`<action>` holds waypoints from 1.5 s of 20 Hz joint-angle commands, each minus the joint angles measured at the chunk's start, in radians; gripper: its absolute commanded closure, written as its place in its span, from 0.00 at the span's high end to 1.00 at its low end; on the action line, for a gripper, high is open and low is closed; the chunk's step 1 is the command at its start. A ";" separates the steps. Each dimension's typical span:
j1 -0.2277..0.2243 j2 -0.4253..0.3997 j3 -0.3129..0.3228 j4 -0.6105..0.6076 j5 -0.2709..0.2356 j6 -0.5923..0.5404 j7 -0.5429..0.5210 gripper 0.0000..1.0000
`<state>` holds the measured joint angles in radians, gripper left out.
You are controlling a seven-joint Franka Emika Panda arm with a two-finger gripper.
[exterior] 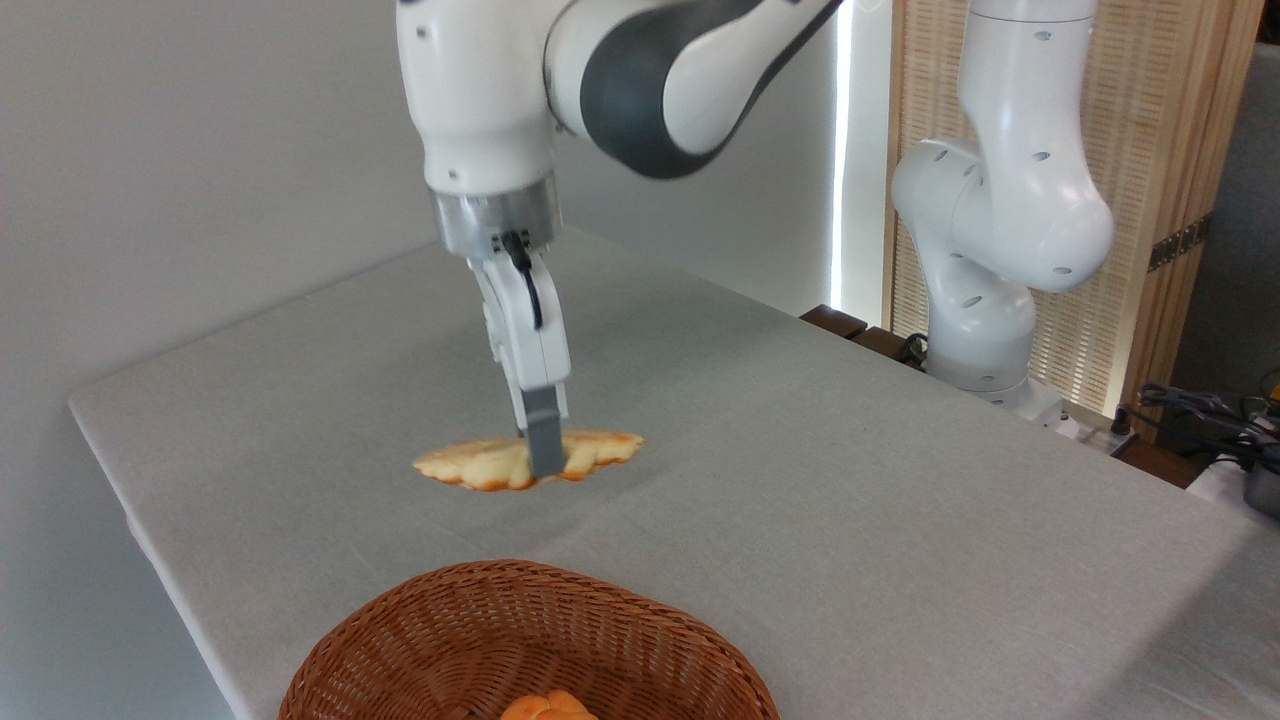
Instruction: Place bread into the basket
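The bread (480,462), a flat pale golden pastry with browner scalloped edges, is held in my gripper above the grey table (800,480). My gripper (545,458) points straight down onto its middle. One grey fingertip (545,445) stands in front of the bread and covers part of it; the other finger is hidden behind it. The jaws press on the bread. The reddish-brown wicker basket (520,575) sits at the near edge of the table, below the bread in the picture and cut off by the frame.
A small orange-brown bun (545,706) peeks up inside the basket at the bottom edge. The arm's white base (985,310) stands at the table's far right. Cables and dark gear (1215,420) lie beyond the right edge.
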<state>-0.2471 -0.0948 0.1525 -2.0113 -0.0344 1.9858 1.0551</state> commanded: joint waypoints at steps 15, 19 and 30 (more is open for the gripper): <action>0.002 0.033 0.147 0.025 0.001 0.311 0.016 1.00; 0.002 0.033 0.147 0.025 0.001 0.309 0.014 1.00; -0.009 -0.017 0.090 0.143 0.001 0.029 -0.223 1.00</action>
<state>-0.2464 -0.1049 0.2658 -1.9225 -0.0342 2.1177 0.9521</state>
